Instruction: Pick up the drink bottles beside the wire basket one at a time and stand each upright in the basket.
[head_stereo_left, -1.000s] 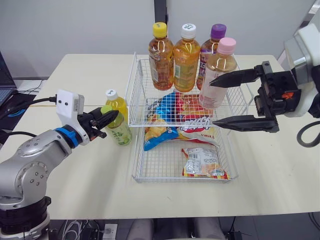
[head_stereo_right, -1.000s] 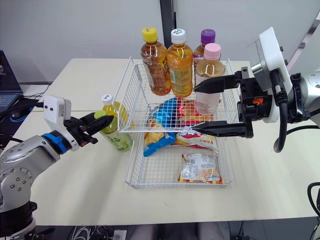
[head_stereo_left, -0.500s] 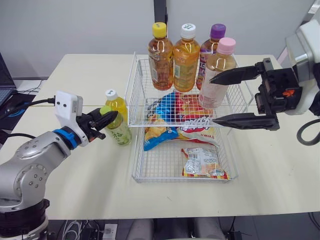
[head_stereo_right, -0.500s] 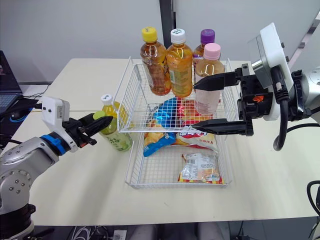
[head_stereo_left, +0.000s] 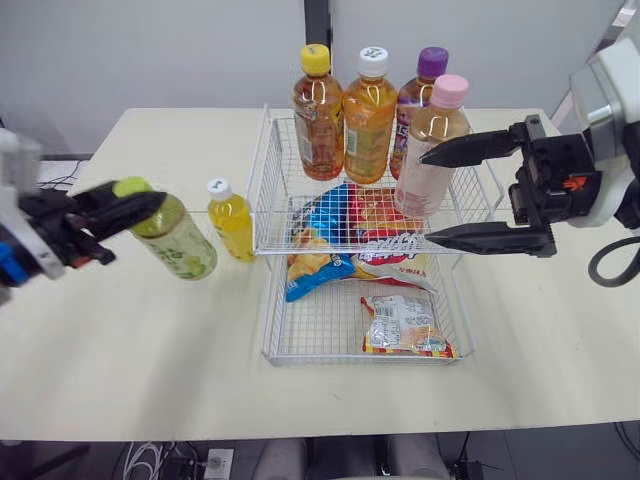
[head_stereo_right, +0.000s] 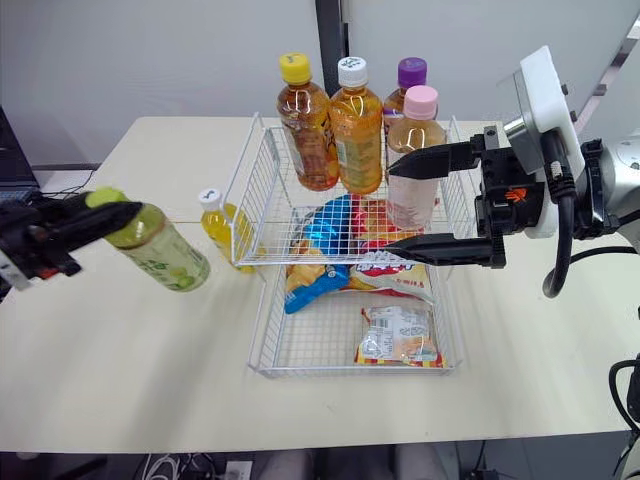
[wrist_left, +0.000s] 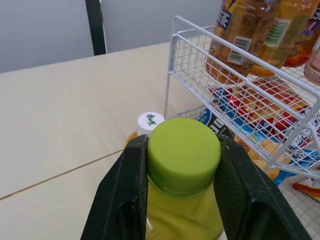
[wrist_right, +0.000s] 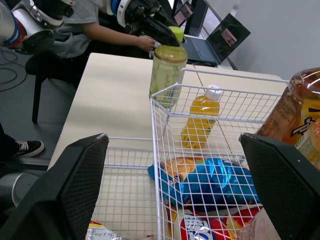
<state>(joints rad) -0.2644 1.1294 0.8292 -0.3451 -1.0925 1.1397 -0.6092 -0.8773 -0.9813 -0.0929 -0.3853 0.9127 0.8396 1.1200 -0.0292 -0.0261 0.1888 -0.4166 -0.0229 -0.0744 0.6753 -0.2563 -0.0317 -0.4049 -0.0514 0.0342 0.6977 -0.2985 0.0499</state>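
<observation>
**Green-capped bottle clamped by left gripper, left of basket**

Left gripper (wrist_left: 184, 159): fingers closed against both sides of the lime-green cap of a green tea bottle (head_stereo_left: 178, 240). The bottle is held tilted, cap towards the gripper, base lower and pointing towards the basket. The base is clear of the table (head_stereo_left: 150, 340). The bottle is seen to the left of the wire basket (head_stereo_left: 266, 300), apart from it.

Right gripper (head_stereo_left: 427, 198): fingers spread wide, nothing grasped. It is held at the basket's right side, near the pink-capped bottle (head_stereo_left: 430, 160).

A small yellow bottle (head_stereo_left: 232, 222) with a white cap is seen upright on the table, just beside the basket's left wall, between the held bottle and the basket.

Four bottles are stood upright along the basket's far end: yellow-capped (head_stereo_left: 319, 115), white-capped (head_stereo_left: 369, 118), purple-capped (head_stereo_left: 416, 95) and the pink-capped one. Snack bags (head_stereo_left: 345, 225) are seen lying in the basket in front of them.
</observation>
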